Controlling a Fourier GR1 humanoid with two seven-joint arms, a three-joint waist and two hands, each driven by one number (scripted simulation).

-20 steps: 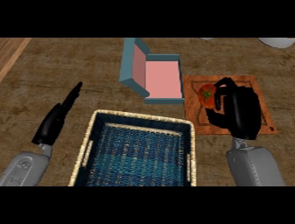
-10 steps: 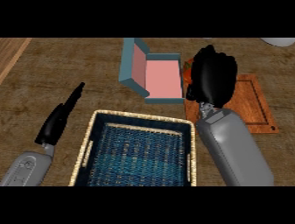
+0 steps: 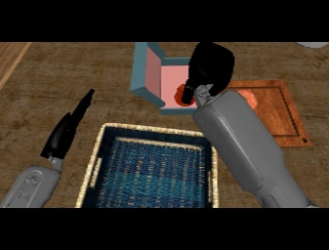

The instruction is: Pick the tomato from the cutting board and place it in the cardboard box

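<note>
While our right hand (image 3: 212,66) hovers over the open box with teal walls and a pink floor (image 3: 147,78), its black fingers curl round the round red tomato (image 3: 182,94), which shows just under the palm, above the box's floor. We judge this the placing step; next we would lower and uncurl the fingers. Our left hand (image 3: 67,128) rests straight-fingered beside the woven basket with blue lining (image 3: 93,166). The brown wooden cutting board (image 3: 286,117) lies right of the box.
</note>
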